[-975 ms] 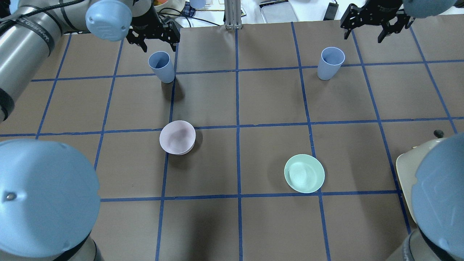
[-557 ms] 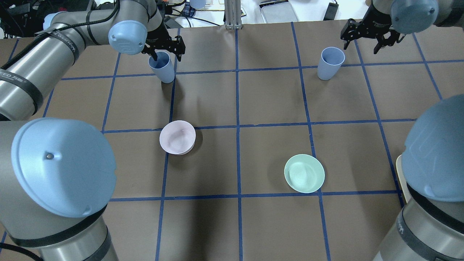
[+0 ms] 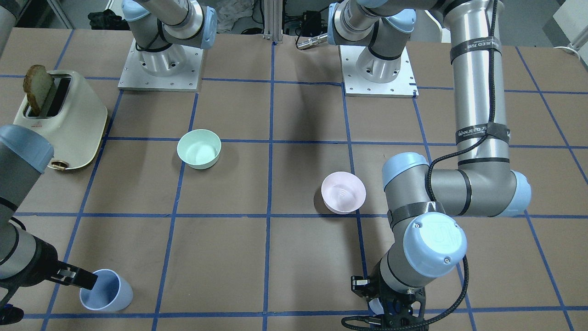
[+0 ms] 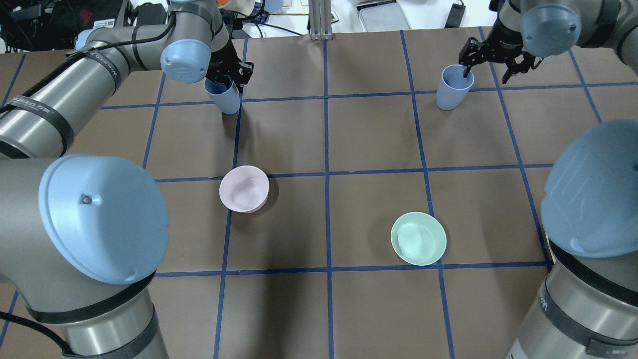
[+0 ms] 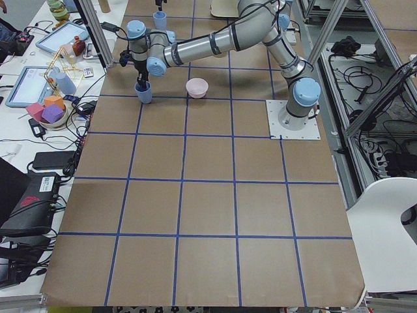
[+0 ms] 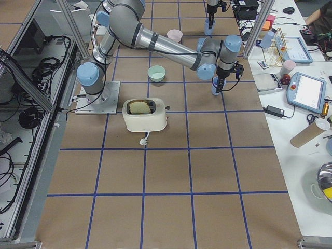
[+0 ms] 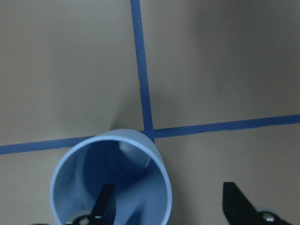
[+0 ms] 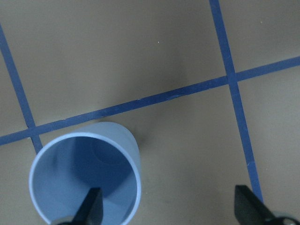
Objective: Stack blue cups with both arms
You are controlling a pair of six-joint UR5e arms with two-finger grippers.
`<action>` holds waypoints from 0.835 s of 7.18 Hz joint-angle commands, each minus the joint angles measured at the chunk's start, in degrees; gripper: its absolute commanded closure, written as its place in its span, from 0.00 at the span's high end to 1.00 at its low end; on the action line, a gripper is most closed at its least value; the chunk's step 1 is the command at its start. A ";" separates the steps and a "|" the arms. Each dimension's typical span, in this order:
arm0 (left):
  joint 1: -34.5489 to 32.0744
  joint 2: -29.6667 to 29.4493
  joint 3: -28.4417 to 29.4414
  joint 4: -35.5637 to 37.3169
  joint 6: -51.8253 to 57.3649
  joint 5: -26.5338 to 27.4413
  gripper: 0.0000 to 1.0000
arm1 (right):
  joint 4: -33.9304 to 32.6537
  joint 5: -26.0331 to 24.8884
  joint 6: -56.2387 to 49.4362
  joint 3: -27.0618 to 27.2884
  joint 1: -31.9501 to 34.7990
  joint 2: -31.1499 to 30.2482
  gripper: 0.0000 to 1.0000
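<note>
Two blue cups stand upright near the table's far edge. The left cup (image 4: 228,102) has my left gripper (image 4: 229,80) lowered over it, closing. In the left wrist view one finger (image 7: 104,206) is inside that cup (image 7: 117,164) and the other is outside its rim. The right cup (image 4: 448,94) has my right gripper (image 4: 486,72) over its rim, open. In the right wrist view one finger (image 8: 91,206) is inside this cup (image 8: 89,164) and the other stands well off to the side. Neither cup is lifted.
A pale pink bowl (image 4: 244,189) sits left of centre and a mint-green bowl (image 4: 418,238) right of centre, both nearer the robot. A cream toaster (image 3: 59,119) holding a bread slice stands at the table's right side.
Both grippers have come down from behind the cups onto them. Each now has one finger inside its cup. The cups have not moved.
</note>
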 commanded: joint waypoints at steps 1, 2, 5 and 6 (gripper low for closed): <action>-3.07 1.66 0.70 0.12 -1.74 0.10 0.00 | -0.69 1.46 0.04 0.04 0.04 1.66 0.98; -5.88 2.46 1.22 0.03 -8.11 -0.16 0.00 | -0.77 1.91 0.04 0.21 0.04 1.84 0.88; -17.83 3.78 -0.08 -3.02 -19.75 -1.92 0.00 | -0.69 1.91 0.13 0.21 0.21 1.85 0.03; -21.08 4.57 -2.26 -6.18 -22.56 -2.01 0.00 | -0.60 1.83 0.05 0.21 0.47 1.76 0.00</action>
